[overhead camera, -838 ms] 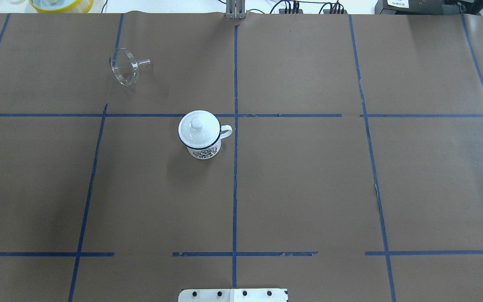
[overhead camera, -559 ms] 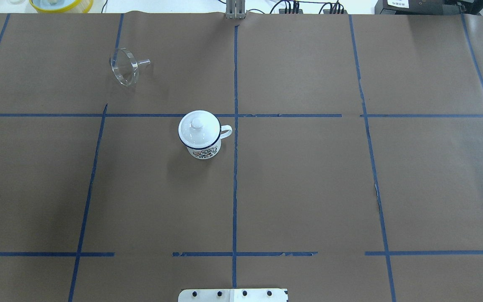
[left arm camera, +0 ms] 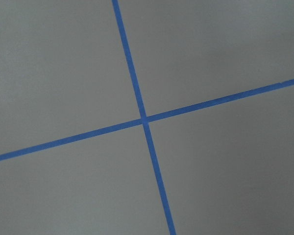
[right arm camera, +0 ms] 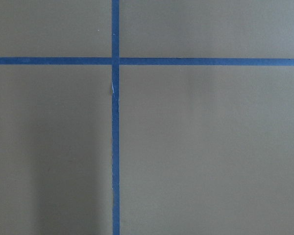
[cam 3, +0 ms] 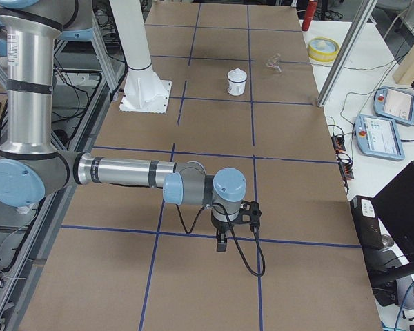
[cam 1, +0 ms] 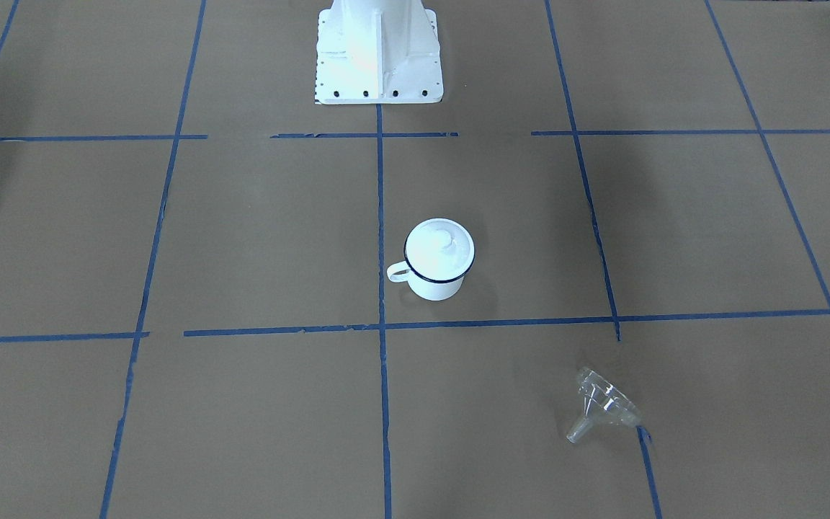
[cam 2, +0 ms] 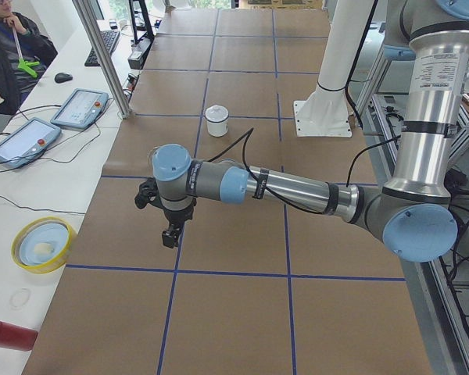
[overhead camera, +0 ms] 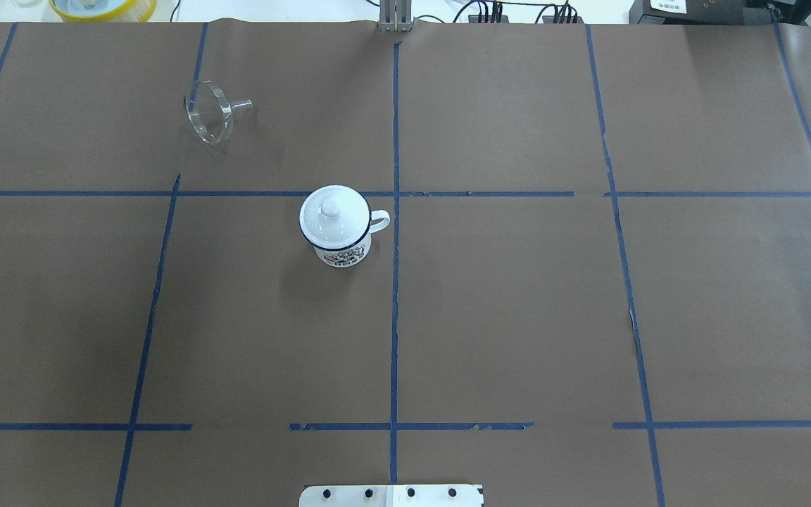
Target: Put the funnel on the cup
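step: funnel (overhead camera: 210, 114) ungrasped, lying sideways; next: probably lift lid (overhead camera: 331, 210) off mug (overhead camera: 342, 250) first; left gripper (cam 2: 170, 236), right gripper (cam 3: 222, 244): open

Table (overhead camera: 518, 317): brown paper covering, gridded with blue tape lines (overhead camera: 394, 317). Cup (overhead camera: 343, 252): white enamel, dark blue rim, small multicoloured print on the side facing the robot, plain white on the opposite side. Lid (overhead camera: 331, 211) on it: glossy plain white. Funnel (overhead camera: 210, 118): colourless, transparent. Robot base (cam 1: 377, 50): white. Left arm (cam 2: 289, 187) and right arm (cam 3: 124, 171): silver tubes, light blue joint caps.
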Controlling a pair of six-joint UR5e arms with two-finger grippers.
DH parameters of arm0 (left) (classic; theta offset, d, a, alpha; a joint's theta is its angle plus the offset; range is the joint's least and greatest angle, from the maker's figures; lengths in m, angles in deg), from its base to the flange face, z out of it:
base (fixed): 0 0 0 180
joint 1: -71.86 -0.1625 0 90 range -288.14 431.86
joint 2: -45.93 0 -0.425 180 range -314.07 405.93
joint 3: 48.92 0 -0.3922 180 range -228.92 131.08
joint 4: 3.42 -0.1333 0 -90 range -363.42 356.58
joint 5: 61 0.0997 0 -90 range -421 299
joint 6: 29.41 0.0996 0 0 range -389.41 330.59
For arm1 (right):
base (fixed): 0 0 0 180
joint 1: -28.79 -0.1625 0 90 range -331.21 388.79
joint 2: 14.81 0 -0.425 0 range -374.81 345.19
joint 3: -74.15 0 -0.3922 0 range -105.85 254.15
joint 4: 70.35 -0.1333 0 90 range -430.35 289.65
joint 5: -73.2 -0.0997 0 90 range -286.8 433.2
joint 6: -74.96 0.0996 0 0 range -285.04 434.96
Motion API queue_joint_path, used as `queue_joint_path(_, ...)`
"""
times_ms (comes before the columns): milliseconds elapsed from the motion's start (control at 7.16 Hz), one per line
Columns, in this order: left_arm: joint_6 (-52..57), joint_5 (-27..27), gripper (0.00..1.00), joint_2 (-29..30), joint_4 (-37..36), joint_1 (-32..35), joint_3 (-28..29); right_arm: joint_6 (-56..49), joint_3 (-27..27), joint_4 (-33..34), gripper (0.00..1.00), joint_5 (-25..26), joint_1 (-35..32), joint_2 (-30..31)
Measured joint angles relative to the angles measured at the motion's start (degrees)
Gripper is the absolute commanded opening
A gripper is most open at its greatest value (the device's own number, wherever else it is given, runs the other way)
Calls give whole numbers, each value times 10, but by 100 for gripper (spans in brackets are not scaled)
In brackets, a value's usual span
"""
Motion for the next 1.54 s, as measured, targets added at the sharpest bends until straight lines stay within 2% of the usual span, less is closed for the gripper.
queue_joint_path(279,-20,15,100,58,19,0,-5,0,0,0,100,0,0,0)
queue_joint_path(559,-144,20,100,79,66,-10,-31,0,0,0,100,0,0,0)
queue_joint_path(699,-228,31,100,92,85,-49,-54,0,0,0,100,0,0,0)
queue_joint_path(978,-386,59,100,153,83,-178,-76,0,0,0,100,0,0,0)
queue_joint_path(1257,-580,71,100,232,39,-279,-83,0,0,0,100,0,0,0)
queue_joint_path(1537,-714,109,100,336,-47,-372,-62,0,0,0,100,0,0,0)
